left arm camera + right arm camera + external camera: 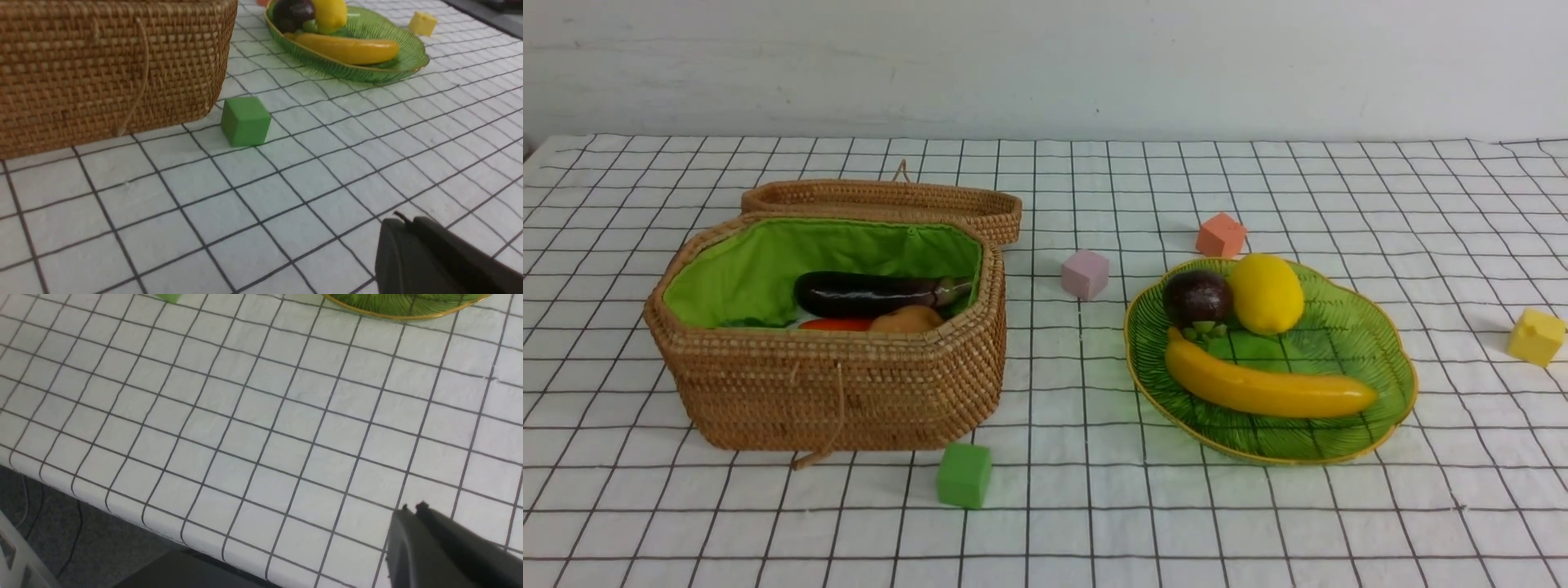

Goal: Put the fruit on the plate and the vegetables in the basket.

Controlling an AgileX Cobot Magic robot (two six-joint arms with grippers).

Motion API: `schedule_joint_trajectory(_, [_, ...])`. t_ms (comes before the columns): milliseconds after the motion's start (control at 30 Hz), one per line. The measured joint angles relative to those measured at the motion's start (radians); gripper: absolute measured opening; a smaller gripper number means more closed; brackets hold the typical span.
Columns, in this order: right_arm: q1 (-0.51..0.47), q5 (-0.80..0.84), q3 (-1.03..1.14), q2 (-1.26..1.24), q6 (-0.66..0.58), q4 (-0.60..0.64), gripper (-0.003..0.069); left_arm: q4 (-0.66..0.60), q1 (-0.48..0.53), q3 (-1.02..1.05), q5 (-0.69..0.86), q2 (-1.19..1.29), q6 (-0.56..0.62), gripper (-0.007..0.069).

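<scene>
1. Basket [833,384]: stands on the left of the checked cloth [1094,523], its lid [882,200] thrown back behind it, the green lining exposed.
2. Vegetables, all inside the basket: eggplant [870,292] lying lengthwise toward the rear; carrot [836,324] and potato [907,318] side by side in front of it, both partly hidden by the near wall.
3. Plate [1380,359]: on the right of the cloth, well apart from the basket.
4. Fruit, all on the plate: banana [1270,390] along the near side; mangosteen [1197,297] and lemon [1265,293] touching each other behind it.
5. Cubes on the cloth: green cube [964,475] just in front of the basket's right corner; pink cube [1085,274] between basket and plate; orange cube [1220,235] behind the plate; yellow cube [1536,336] to the right of the plate.
6. Left gripper [398,222]: fingers pressed together, holding nothing, above bare cloth, apart from the green cube.
7. Right gripper [410,510]: fingers pressed together, holding nothing, over bare cloth near the table's front edge.
</scene>
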Motion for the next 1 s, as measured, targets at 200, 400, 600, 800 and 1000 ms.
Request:
schedule_joint_trajectory(200, [-0.369,-0.275,0.176,-0.082,-0.143,0.017,-0.0008,-0.001,0.0,0.0,0.064,0.0,0.0,0.0022])
schedule_joint_trajectory(400, [-0.568,-0.743,0.569,-0.277,-0.371,0.132,-0.0008,-0.001,0.0,0.0,0.069,0.0,0.0,0.0026])
schedule_joint_trajectory(600, [-0.613,-0.858,0.855,-0.473,-0.361,0.16,-0.0008,-0.001,0.0,0.0,0.069,0.0,0.0,0.0028])
schedule_joint_trajectory(800, [-0.613,-0.874,0.859,-0.475,-0.36,0.168,-0.0008,0.0,0.0,0.0,0.073,0.001,0.0,0.0033])
schedule_joint_trajectory(1000, [-0.613,-0.876,0.859,-0.475,-0.36,0.168,-0.0006,0.0,0.0,0.0,0.073,0.001,0.0,0.004])
